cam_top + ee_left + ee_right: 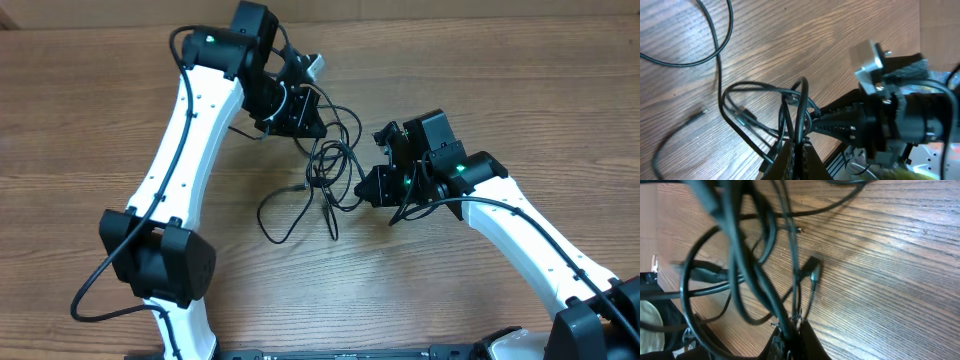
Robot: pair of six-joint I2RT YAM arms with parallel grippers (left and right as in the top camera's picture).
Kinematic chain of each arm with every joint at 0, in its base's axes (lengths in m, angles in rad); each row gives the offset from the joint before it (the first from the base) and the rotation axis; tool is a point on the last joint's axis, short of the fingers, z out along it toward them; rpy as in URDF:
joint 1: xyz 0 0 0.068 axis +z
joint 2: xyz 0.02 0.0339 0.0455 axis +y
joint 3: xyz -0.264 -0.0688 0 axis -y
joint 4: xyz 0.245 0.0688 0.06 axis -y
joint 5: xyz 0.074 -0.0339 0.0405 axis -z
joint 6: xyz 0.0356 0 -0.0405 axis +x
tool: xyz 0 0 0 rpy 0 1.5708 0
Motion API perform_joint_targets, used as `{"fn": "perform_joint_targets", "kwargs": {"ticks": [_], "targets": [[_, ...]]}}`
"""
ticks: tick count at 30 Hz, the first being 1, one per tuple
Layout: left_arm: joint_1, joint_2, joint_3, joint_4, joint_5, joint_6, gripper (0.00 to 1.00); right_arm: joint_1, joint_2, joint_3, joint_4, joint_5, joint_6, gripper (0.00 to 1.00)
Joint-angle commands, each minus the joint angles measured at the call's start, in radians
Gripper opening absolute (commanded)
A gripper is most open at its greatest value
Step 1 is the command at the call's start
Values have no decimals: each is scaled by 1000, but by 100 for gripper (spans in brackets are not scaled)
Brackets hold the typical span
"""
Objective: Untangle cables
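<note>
We see the cables (320, 172) as a loose tangle of loops held up above the wood-grain counter (100, 120), between the two arms. Our left tool (312, 126) is pressed together on strands at the tangle's upper edge; our right tool (366, 188) pinches strands at its right side. One small plug (701, 115) lies free on the counter. A thicker wire (78, 298) loops beside the left arm's base.

Two robot arms are at the one bench (80, 100): the left arm (190, 130) and the right arm (530, 240). Each carries one pincer, so two in all, the left pincer (308, 122) and the right pincer (372, 186). The cables (330, 165) make one tangle; the separate cords in it cannot be counted.
</note>
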Motion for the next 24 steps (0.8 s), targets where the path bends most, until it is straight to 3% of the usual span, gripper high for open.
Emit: {"fn": "perform_joint_targets", "kwargs": {"ticks": [1, 12, 19, 24], "targets": [[31, -91, 46, 3, 32, 2, 4, 5, -17, -5, -11, 30, 5, 4], [87, -171, 46, -18, -171, -16, 4, 5, -17, -5, -14, 29, 5, 4], [87, -171, 45, -61, -491, -195, 4, 5, -17, -5, -14, 40, 8, 4], [87, -171, 45, -101, -723, -345, 4, 5, -17, -5, -34, 199, 135, 4]]}}
